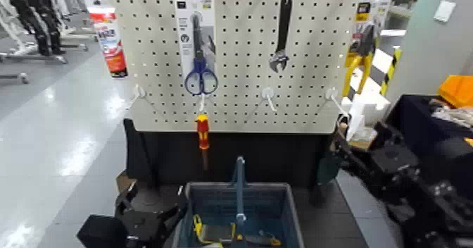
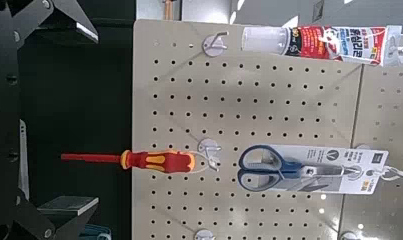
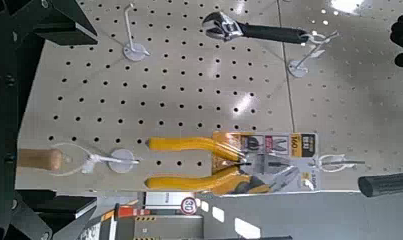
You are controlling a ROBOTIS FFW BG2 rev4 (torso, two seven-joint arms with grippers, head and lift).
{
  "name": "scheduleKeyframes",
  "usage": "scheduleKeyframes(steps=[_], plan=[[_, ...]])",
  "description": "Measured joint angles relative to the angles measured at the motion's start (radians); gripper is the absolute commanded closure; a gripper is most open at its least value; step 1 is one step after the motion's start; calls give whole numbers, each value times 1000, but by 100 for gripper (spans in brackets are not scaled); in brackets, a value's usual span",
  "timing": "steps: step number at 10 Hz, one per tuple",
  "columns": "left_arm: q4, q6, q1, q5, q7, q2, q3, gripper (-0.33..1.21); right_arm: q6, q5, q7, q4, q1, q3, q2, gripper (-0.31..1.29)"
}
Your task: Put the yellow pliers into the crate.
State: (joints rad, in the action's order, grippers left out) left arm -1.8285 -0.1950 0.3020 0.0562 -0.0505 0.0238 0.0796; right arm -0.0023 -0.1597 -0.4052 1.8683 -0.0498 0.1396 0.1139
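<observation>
The yellow pliers, with curved bright-yellow handles and dark jaws on a tall black, yellow and white card (image 1: 357,66), hang at the right edge of the pale perforated board (image 1: 243,60), toward its upper right corner. The blue-grey slatted plastic crate (image 1: 290,210) sits below the board's lower edge, its upright central handle bar (image 1: 240,189) dividing the opening.

The right gripper (image 3: 84,120) is at the board's lower right corner, below the pliers. Its jaws are spread wide and grip nothing. The wooden handle (image 3: 38,159) of a hanging tool lies across the space between them in the right wrist view, though how near it comes is hard to judge. The left gripper (image 1: 158,201), also released, waits beside the crate's left side.

The step in hand appears to be the approach to the pliers. The right arm does best to draw clear of the wooden handle before rising along the board's right edge, since closing here could catch the wrong tool. Once level with the yellow handles, it should set one jaw on either side of the pair and come in square to the board, then close on both handles together; a pinch on one alone could let the card swing. The card's top loop should slide outward off its hook before any lowering, lest it tear or snag. Over the crate, the release belongs to one side of the handle bar, low inside the rim.
</observation>
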Motion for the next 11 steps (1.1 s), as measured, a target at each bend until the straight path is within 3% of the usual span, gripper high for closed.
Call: scheduleKeyframes(steps=[4,8,11], plan=[[0,7,-11,1,-21,-7,-1,16,68,-4,-173,-59,158,47,51,18],[0,11,-23,2,-33,-9,0,16,101,-19,-236,-118,289,58,108,18],[0,11,-27,3,-47,-16,0,16,118,-62,-303,-188,376,51,151,19]])
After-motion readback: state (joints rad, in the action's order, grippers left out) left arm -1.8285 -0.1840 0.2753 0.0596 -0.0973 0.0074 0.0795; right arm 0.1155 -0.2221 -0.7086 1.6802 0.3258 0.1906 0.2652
